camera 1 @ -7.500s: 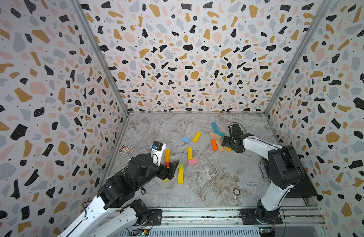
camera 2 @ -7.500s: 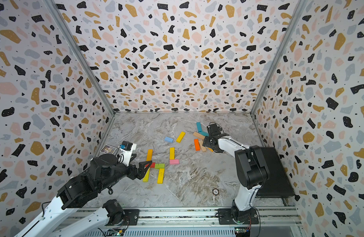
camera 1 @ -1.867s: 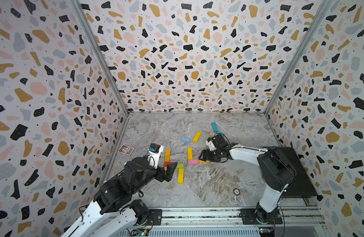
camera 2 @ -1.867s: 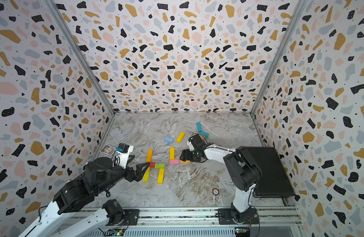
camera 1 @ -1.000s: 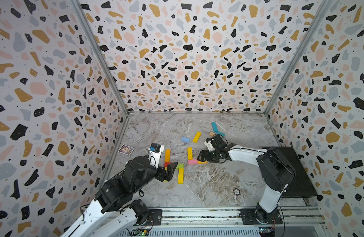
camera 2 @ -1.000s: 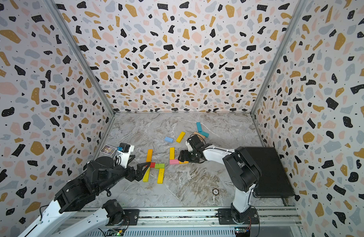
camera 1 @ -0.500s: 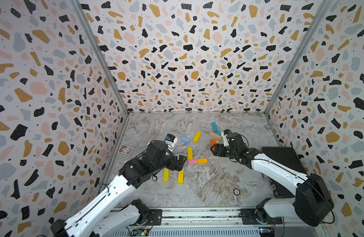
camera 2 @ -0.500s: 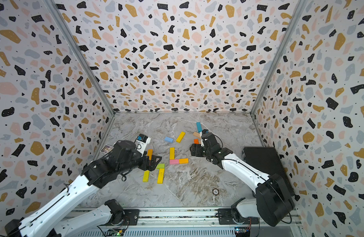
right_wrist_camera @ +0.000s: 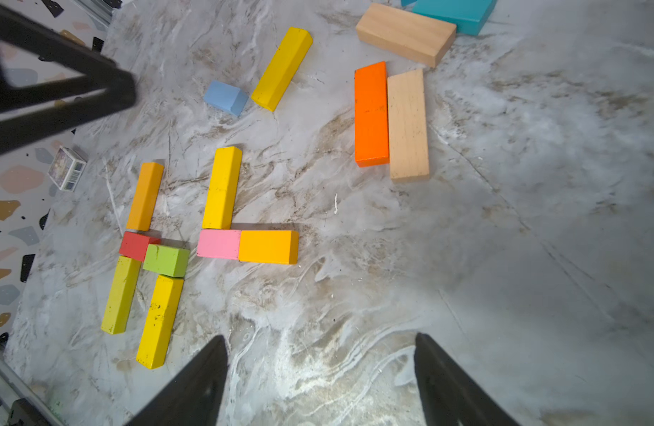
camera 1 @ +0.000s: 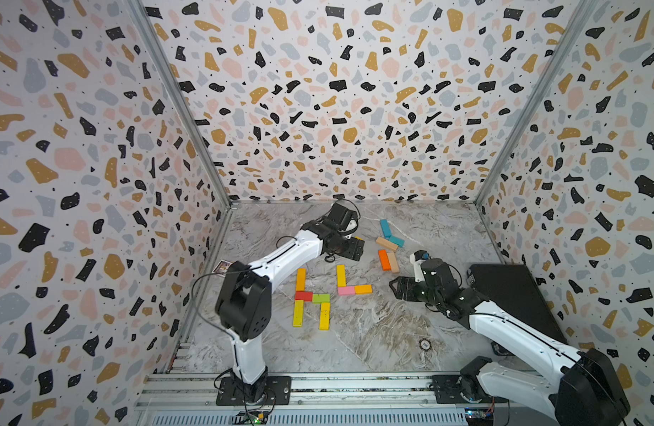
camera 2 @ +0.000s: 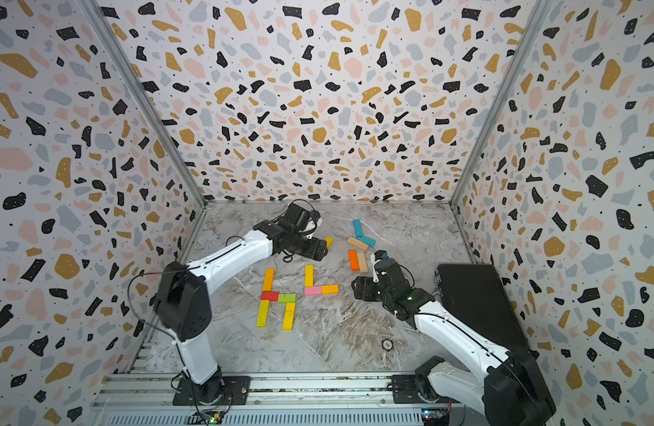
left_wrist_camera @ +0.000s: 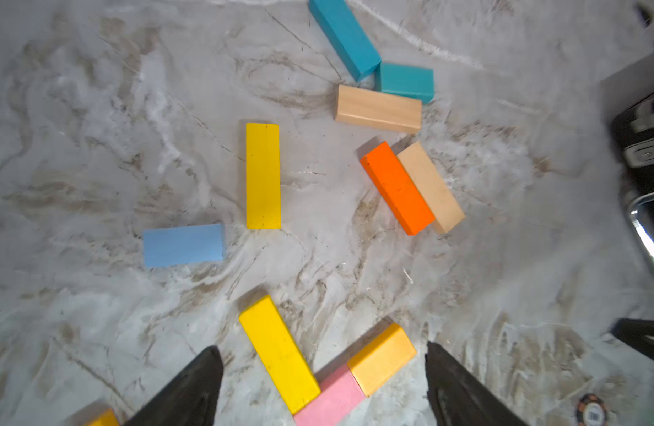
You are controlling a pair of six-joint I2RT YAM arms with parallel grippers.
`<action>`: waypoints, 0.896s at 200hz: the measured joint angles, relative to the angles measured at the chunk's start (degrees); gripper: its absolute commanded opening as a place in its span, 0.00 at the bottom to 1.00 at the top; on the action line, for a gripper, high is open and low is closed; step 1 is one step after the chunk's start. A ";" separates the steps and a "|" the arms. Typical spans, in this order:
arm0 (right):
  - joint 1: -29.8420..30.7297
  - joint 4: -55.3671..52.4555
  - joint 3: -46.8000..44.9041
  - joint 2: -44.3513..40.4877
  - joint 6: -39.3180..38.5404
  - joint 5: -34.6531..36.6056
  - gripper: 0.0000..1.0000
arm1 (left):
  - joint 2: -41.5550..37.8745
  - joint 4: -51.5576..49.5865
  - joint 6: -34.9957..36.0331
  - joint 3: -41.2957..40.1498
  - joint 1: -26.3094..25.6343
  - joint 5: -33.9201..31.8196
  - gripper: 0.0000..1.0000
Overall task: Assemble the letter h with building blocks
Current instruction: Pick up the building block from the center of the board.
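Left gripper (left_wrist_camera: 320, 346) is spread wide, holding nothing; right gripper (right_wrist_camera: 319, 336) is likewise parted and empty. Coloured building blocks (camera 1: 321, 298) lie scattered at lower centre in both top views.

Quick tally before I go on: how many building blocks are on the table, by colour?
Yellow blocks: 4
Orange blocks: 3
Teal blocks: 2
Tan blocks: 2
Red block: 1
Green block: 1
Pink block: 1
Light blue block: 1
Total: 15
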 measured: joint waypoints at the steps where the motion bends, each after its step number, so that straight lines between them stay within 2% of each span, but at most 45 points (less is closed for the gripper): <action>1: 0.00 0.02 -0.07 -0.04 0.04 -0.07 0.81 | 0.35 -0.04 0.11 0.22 0.04 0.02 0.80; 42: 0.00 0.22 -1.73 -0.26 0.61 -1.64 0.81 | 13.03 -3.56 4.02 10.03 2.29 1.86 0.76; 83: 0.13 0.26 -1.73 -0.26 0.63 -1.84 0.81 | 19.71 -6.45 7.04 18.97 3.30 2.45 0.68; 111: 0.15 0.26 -1.73 -0.26 0.70 -1.99 0.81 | 24.81 -7.98 8.59 25.57 3.30 2.40 0.67; 158: 0.15 0.24 -1.73 -0.55 0.68 -1.92 0.81 | 31.36 -12.07 9.40 31.87 3.30 0.76 0.62; 179: 0.15 0.24 -1.73 -0.72 0.68 -1.92 0.80 | 33.05 -13.68 9.44 34.56 3.28 -0.57 0.55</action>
